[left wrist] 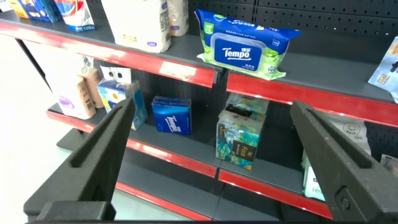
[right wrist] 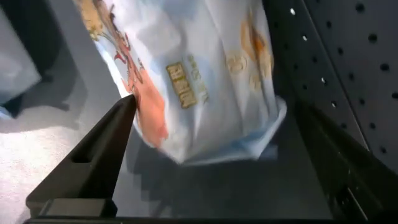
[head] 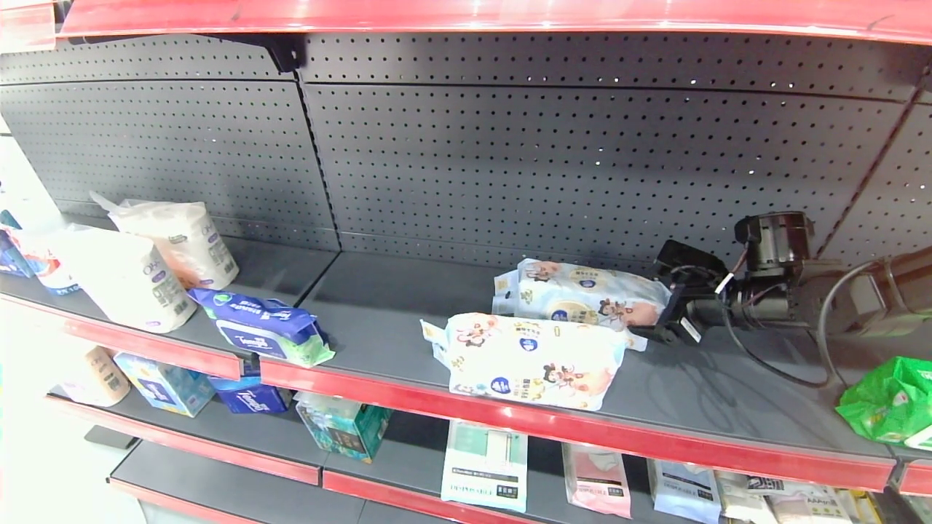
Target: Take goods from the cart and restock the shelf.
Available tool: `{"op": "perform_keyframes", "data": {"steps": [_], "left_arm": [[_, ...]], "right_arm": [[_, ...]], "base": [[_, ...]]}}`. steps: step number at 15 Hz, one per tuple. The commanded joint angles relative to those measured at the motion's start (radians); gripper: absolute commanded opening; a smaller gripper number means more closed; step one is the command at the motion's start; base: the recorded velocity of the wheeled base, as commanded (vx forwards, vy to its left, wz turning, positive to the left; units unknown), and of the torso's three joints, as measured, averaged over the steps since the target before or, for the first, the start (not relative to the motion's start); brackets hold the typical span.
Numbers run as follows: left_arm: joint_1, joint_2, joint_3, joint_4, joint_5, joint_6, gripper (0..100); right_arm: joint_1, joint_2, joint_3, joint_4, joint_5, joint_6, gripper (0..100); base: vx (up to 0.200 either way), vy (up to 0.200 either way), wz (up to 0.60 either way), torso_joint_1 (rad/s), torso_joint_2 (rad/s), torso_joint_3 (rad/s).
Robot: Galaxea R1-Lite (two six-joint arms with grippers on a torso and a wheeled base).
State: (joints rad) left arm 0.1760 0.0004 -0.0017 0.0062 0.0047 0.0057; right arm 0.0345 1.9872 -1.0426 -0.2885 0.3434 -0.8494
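1. Head view: the right end effector sits at the right-hand short end of the rear wipes pack, on the middle shelf.
   - The pack lies flat, close to the pegboard wall and just behind the front wipes pack. I cannot tell whether the two touch.
   - Its long axis runs left to right along the shelf, tilted a little, with the right end pointing at the end effector.
   - The side-on approach is likely because the shelf above blocks a top grasp.
   - The rear slot likely fills the row in depth, as the front pack already sits at the red lip.
   - A blue pack and white rolls stand further left. A green bag is at the far right.
2. Left wrist view: the left end effector has its fingers spread wide with nothing between them.
   - It hangs low in front of the shelving, facing a lower shelf with a teal box.
   - It looks parked out of the way.
3. Right wrist view: the fingers are apart, with the pack's end between them.
   - One tip is just at the pack's edge, and the other stands clear by the pegboard.
   - The pack is not pinched. It looks set down on the shelf and resting on its own.
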Motion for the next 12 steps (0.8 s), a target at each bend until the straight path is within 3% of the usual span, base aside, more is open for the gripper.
{"op": "perform_keyframes", "data": {"steps": [1,7,9,12], "left_arm": [[0.000,0.000,0.000,0.000,0.000,0.000,100],[0.000,0.000,0.000,0.000,0.000,0.000,100],[0.000,0.000,0.000,0.000,0.000,0.000,100],[0.000,0.000,0.000,0.000,0.001,0.000,100]], "right_arm": [[-0.002,-0.008,0.004,0.000,-0.003,0.003,100],[-0.008,-0.061,0.062,-0.001,0.017,0.084,100],[-0.034,-0.146,0.133,-0.001,0.123,0.173,100],[-0.119,-0.257,0.219,-0.003,0.132,0.187,100]], "base": [[0.000,0.000,0.00,0.000,0.00,0.000],[0.000,0.000,0.00,0.000,0.00,0.000],[0.000,0.000,0.00,0.000,0.00,0.000],[0.000,0.000,0.00,0.000,0.00,0.000]]}}
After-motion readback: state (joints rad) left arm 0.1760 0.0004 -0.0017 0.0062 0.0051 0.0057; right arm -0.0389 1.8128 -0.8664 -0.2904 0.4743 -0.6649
